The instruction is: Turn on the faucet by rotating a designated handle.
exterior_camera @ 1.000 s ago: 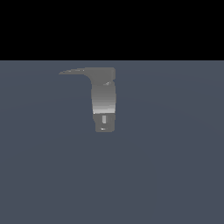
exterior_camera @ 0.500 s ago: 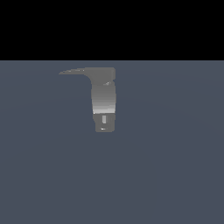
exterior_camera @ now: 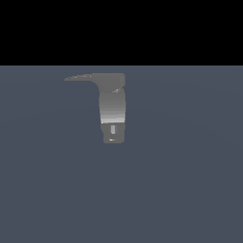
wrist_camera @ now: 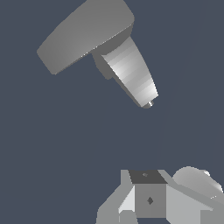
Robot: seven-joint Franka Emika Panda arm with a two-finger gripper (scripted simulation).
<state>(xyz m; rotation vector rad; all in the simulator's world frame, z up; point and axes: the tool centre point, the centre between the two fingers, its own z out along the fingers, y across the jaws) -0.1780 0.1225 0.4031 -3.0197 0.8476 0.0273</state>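
Observation:
In the exterior view the grey faucet [exterior_camera: 113, 111] stands alone on the floor, a shaded upright cylinder with a darker boxy end [exterior_camera: 113, 133] carrying a small light slot. Its handle [exterior_camera: 80, 77] is a thin flat lever that tapers to a point toward the exterior view's left. No arm or gripper shows in that view. The wrist view looks at the handle [wrist_camera: 85, 35] as a broad flat slab, with the conical faucet body [wrist_camera: 131, 72] beneath it. My gripper [wrist_camera: 148, 188] appears at the frame's edge, well apart from the faucet, its fingers together with no gap and nothing held.
A flat blue-grey floor [exterior_camera: 180, 190] surrounds the faucet on all sides. Above the floor line the background is black. A rounded grey part of my own arm [wrist_camera: 197, 181] sits beside the gripper.

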